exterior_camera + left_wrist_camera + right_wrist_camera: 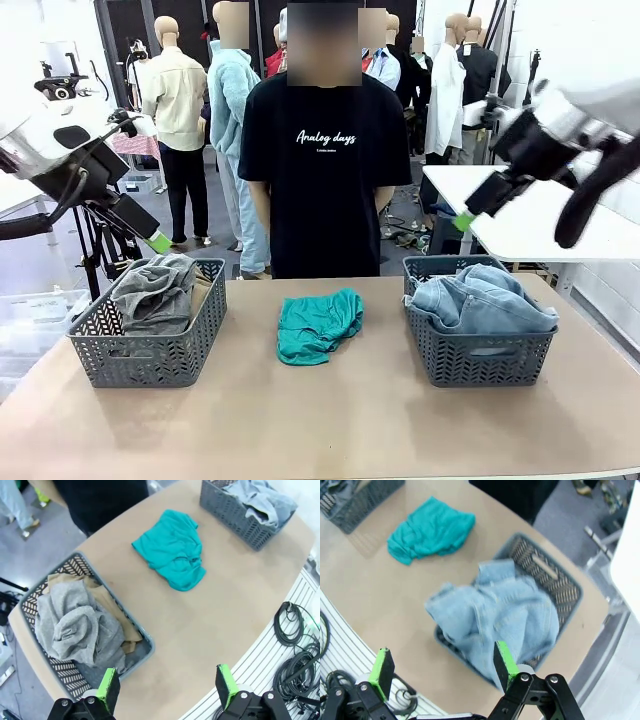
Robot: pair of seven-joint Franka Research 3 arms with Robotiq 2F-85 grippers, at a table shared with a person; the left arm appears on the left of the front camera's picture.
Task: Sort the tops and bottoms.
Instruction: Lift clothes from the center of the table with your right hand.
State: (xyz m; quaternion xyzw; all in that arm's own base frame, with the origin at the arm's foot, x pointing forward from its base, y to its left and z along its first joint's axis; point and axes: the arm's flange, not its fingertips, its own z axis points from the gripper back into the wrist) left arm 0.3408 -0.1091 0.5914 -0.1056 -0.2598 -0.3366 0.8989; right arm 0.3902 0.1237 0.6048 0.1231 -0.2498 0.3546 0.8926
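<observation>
My left gripper (167, 690) and right gripper (440, 672) hang spread wide, empty, above the baskets. The teal top (318, 324) lies on bare table (330, 420) between them; grey top (155, 292) left, jeans (482, 298) right, draping the rim.

From my remote seat, the worktable (330, 420) has a plain tan top with rounded corners, taking up the whole lower half of the front view. Past its far edge at 12 o'clock a person in a black printed tee (325, 170) stands facing me. Floor (215, 215) behind is smooth grey. At 3 o'clock there's a second white table (520, 215), and a white wall (585, 45) up at 1-2 o'clock. At 9 o'clock a black tripod stand (95, 250). Left wrist cam catches coiled black cables (295, 645) on a white ribbed panel (260, 660) at 4 o'clock. Lighting is even, bright, indoor.
</observation>
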